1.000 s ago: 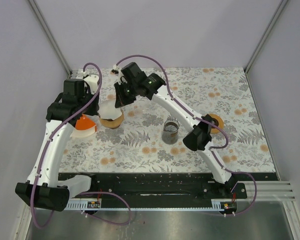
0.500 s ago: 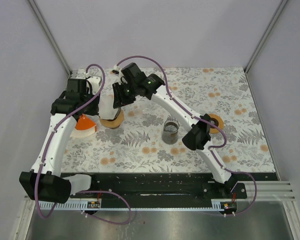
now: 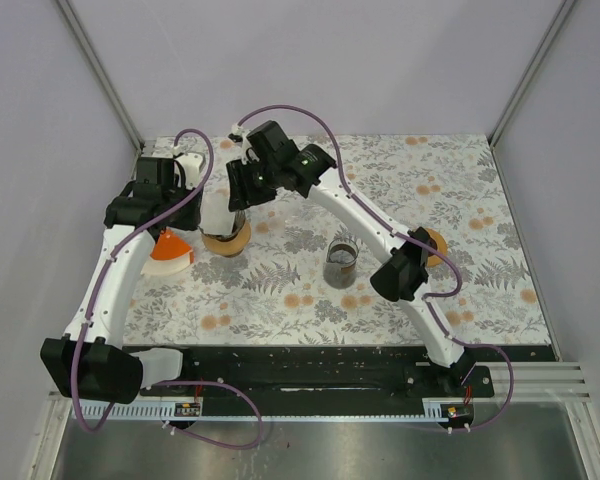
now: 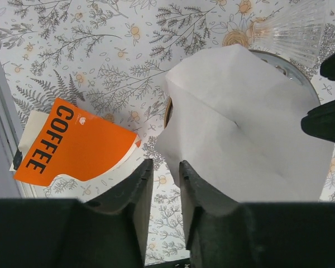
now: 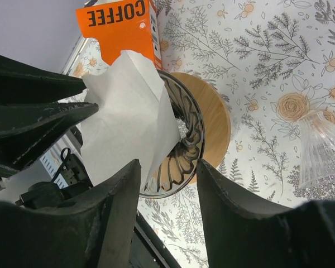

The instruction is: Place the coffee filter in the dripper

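**Filter at dripper, both pincers parted**

Left gripper point(image 4: 166, 169): its 2 fingers stand a narrow slit apart. The patterned table point(image 4: 100, 33) shows through the slit and nothing sits between the tips. The lower-left corner of the coffee filter point(image 4: 240, 128) lies right at the fingertips; cannot tell whether it touches them.

Right gripper point(image 5: 167, 167): jaws clearly wider apart, hanging over the dripper point(image 5: 181, 151), with nothing in their grasp.

Filter: a white paper cone, creased, standing in the ribbed glass dripper on its wooden collar. It leans toward the left arm, with much of the paper rising above and past the rim on that side.

Orange COFFEE pack point(image 4: 72, 145) lies flat on the table just beside the dripper, on the left arm's side. 1 glass beaker point(image 3: 341, 262) stands well apart, toward the right arm.
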`<state>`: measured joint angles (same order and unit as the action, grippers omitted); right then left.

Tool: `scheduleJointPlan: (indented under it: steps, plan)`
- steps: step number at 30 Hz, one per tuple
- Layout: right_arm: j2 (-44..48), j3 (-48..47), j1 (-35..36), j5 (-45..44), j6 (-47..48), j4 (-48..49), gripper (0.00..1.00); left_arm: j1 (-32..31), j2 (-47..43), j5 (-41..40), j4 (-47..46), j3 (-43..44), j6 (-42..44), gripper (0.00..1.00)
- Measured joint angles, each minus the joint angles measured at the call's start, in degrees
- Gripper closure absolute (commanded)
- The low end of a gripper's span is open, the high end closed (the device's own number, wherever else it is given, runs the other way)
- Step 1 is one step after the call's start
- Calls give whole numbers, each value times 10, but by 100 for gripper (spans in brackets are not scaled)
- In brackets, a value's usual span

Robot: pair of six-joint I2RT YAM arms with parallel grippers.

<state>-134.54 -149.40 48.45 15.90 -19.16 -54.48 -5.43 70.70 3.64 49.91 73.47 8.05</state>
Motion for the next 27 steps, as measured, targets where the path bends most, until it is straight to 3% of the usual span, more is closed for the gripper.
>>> scheduleJointPlan:
  steps: [4, 9, 11, 13, 18, 20, 27]
  plan:
    - [3, 0, -3, 1, 2, 2, 45, 0, 0, 2, -1, 0, 4, 48]
    - [7, 1, -3, 1, 7, 2, 42, 0, 0, 6, 2, 12, 7, 35]
    - [12, 5, -3, 0, 10, 3, 41, 0, -1, 6, 2, 21, 7, 34]
    - [23, 15, -4, 0, 13, 3, 41, 0, -4, 8, 2, 31, 7, 42]
    - [73, 65, -19, -3, 17, 7, 36, 2, -23, 36, -2, 54, 13, 87]
    - [100, 95, -31, -5, 19, 13, 34, 1, -27, 57, -5, 62, 14, 97]
    - [223, 246, -86, -40, 28, 49, 28, -51, 37, 67, -10, 78, 26, 100]
